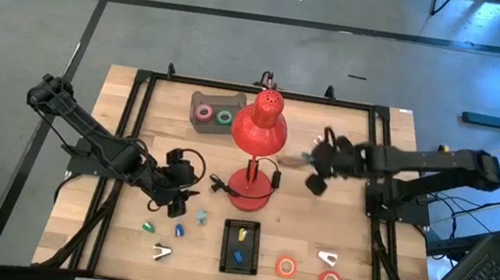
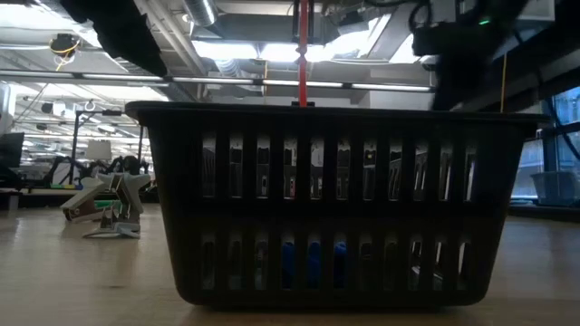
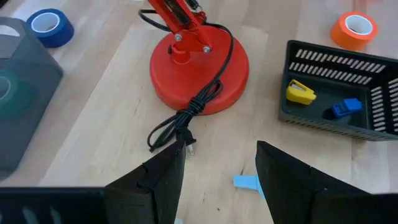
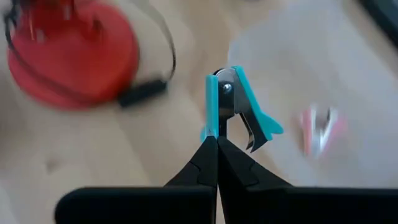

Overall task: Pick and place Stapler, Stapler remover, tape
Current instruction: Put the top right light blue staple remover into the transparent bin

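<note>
Right gripper (image 4: 217,140), centre frame, pinches teal remover (image 4: 239,106) by one thin wing. Light, stiff, smooth plastic; narrow hold, may swivel. Left gripper (image 3: 217,168) spread, empty, above lamp (image 3: 199,65) cord.

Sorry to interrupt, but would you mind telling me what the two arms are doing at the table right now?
The right gripper is shut on a teal staple remover, held above the table right of the red lamp. The left gripper is open and empty, well above the table near the lamp's base and cord. The black basket holds a yellow and a blue item; two tape rolls lie on the table right of it.
</note>
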You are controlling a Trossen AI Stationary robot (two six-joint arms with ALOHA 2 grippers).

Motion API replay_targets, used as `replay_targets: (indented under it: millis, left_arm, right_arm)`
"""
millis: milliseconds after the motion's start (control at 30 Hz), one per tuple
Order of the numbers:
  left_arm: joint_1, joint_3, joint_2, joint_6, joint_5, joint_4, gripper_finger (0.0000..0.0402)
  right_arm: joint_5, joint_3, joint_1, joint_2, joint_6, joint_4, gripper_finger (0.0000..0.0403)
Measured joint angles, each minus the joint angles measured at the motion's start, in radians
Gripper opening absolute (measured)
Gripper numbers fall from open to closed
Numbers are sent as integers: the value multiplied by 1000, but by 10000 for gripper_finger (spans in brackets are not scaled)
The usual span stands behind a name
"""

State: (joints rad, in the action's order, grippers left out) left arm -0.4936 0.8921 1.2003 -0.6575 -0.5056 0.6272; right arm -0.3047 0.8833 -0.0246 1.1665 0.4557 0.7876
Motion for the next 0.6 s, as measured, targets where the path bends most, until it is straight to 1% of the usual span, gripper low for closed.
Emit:
replay_targets:
  millis: [133,300,367,467,600]
  left_arm:
    - [11,0,0,20,7,0,187]
    - [12,0,0,51,8,0,187]
    - [12,0,0,54,8,0,187]
    - [12,0,0,53,9,1,187]
    - [12,0,0,53,15,1,187]
  right_arm:
    - [59,0,179,5,-129,-119,0]
    - [218,0,374,46,-212,-230,0]
    - [251,0,425,77,-242,-254,0]
    - [274,0,483,133,-271,-255,0]
    - [289,0,520,219,-304,-262,0]
